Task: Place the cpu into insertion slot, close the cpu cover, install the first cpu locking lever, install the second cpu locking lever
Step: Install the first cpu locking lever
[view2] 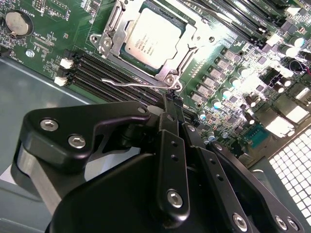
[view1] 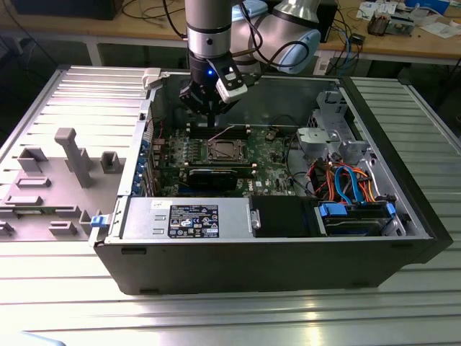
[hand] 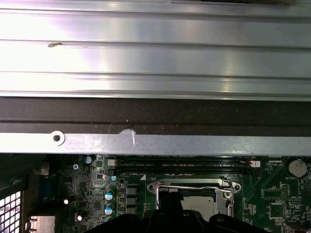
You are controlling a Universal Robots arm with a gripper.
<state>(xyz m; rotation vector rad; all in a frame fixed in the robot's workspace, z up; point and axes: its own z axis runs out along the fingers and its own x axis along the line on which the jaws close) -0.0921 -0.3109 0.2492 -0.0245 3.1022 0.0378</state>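
Observation:
The cpu (view2: 153, 36) lies flat in the insertion slot (view2: 104, 41) on the green motherboard, its silvery top showing through the window of the cpu cover (view2: 194, 39), which is folded down over it. A thin wire locking lever (view2: 131, 83) runs along the socket's side beside the memory slots, also in the first wrist view as the lever (hand: 194, 187). My gripper (view2: 171, 101) is shut, its black tips right at that lever's end near the socket corner. In the exterior view the gripper (view1: 209, 115) hangs just behind the socket (view1: 225, 149).
Black memory slots (view2: 107, 73) lie right beside the lever. The case's back wall (hand: 155, 143) rises close behind the gripper. A power supply (view1: 187, 216) fills the case front, and a drive cage with coloured cables (view1: 346, 180) stands on the exterior view's right. A grey tray with upright holders lies to the left.

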